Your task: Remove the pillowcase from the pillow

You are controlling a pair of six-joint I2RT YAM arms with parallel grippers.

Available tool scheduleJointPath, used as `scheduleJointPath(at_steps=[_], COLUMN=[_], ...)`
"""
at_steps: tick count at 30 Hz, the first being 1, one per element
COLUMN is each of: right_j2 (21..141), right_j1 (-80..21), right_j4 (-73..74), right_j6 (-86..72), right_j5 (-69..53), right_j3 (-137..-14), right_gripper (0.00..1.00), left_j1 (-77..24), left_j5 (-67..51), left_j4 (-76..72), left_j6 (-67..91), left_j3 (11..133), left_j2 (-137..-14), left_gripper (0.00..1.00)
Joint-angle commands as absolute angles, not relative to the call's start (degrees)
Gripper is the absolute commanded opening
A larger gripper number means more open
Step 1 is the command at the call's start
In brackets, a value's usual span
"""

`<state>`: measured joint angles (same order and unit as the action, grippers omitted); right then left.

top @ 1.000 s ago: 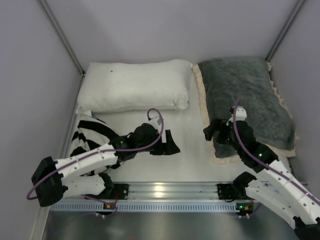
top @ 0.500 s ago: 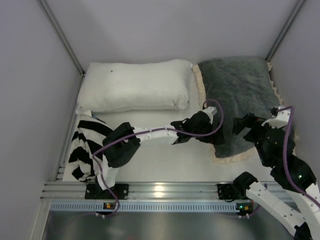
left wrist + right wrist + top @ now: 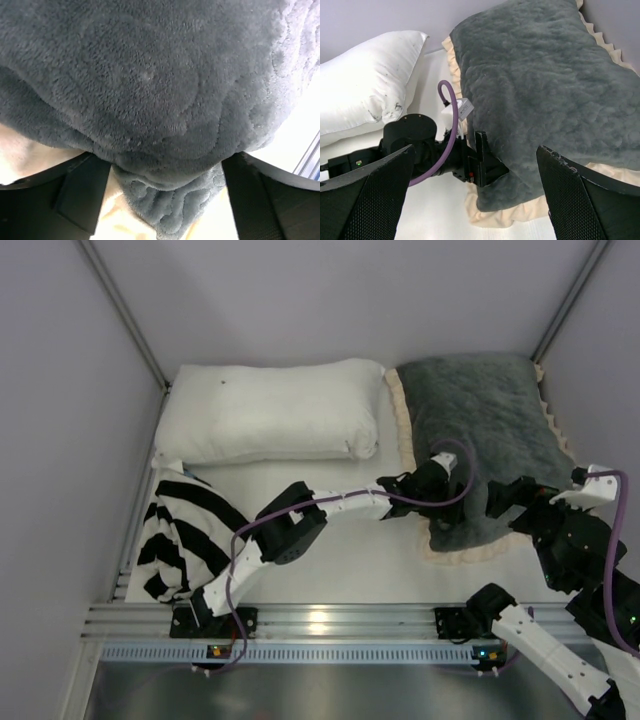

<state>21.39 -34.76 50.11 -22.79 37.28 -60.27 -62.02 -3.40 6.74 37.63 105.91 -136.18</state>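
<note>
At upper right of the overhead frame, the pillowcase (image 3: 490,435) lies plump and dark gray face up on the white surface (image 3: 340,565), its cream ruffled border showing along the left, near and right edges. Whatever fills it is hidden under the plush.

At the cover's lower left corner, the left end effector (image 3: 441,504) meets the fabric, its arm stretched across the middle of the frame from the lower left. Its wrist camera shows the fingers (image 3: 80,195) spread wide with a bulge of gray plush sitting between them; they are not closed on it.

To the right, the right end effector (image 3: 510,502) hangs above the near edge of the cover, fingers wide apart and holding nothing, looking down on the gray plush and the other arm.

A plain white pillow (image 3: 270,415) lies just beside the cover at upper left, and a black-and-white striped cloth (image 3: 180,535) is bunched at the left edge.
</note>
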Motion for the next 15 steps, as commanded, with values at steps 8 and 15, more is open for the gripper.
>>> scheduleJointPath(at_steps=[8, 15], right_j2=[22.1, 26.5], right_j1=[-36.1, -36.1], right_j4=[52.6, 52.9], right_j6=[-23.0, -25.7], right_j5=[36.0, 31.2], right_j3=[-60.8, -58.4], right_gripper=[0.99, 1.00], left_j1=[-61.6, -61.3], left_j5=[-4.0, 5.4], left_j4=[2.7, 3.5], left_j6=[41.0, 38.4], left_j3=[100.6, 82.5], left_j2=[-135.9, -116.8], left_gripper=[0.00, 0.00])
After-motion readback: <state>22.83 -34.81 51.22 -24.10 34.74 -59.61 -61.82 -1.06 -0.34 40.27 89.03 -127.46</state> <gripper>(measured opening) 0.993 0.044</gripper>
